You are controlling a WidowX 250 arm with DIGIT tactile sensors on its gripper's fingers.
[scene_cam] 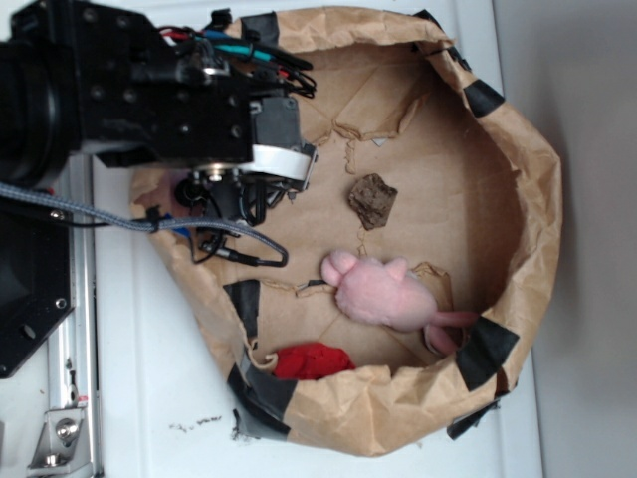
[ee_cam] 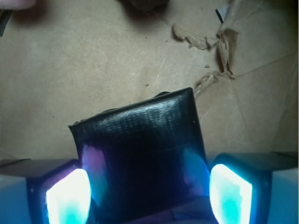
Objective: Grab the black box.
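1. The pincer [ee_cam: 149,191] is sitting low in the wrist view, its jaws standing wide, one glowing pad [ee_cam: 67,196] at lower left and the other at lower right.
2. The black box [ee_cam: 140,158] is lying between the pads on the brown paper floor [ee_cam: 93,70], turned at a slight angle to them. The left pad is looking close to or against the box edge; a narrow gap is showing on the right, though I cannot tell whether either is touching.
3. In the exterior view, the arm [scene_cam: 149,90] is reaching into the upper left of the paper bag [scene_cam: 518,149] and hiding the box.
4. Judging from this, the step in hand is closing on the box. Doing it well is likely meaning keeping the pads level with the box's sides, closing slowly so the tilted box is squaring itself rather than sliding out, and staying low enough to catch its thin edge.
5. The glossy straight edges are probably making slipping the main risk, so a firm squeeze before lifting seems wise.
6. The pink plush [scene_cam: 383,291], brown lump [scene_cam: 372,199] and red item [scene_cam: 311,360] are lying well apart toward centre and bottom, not obstructing.
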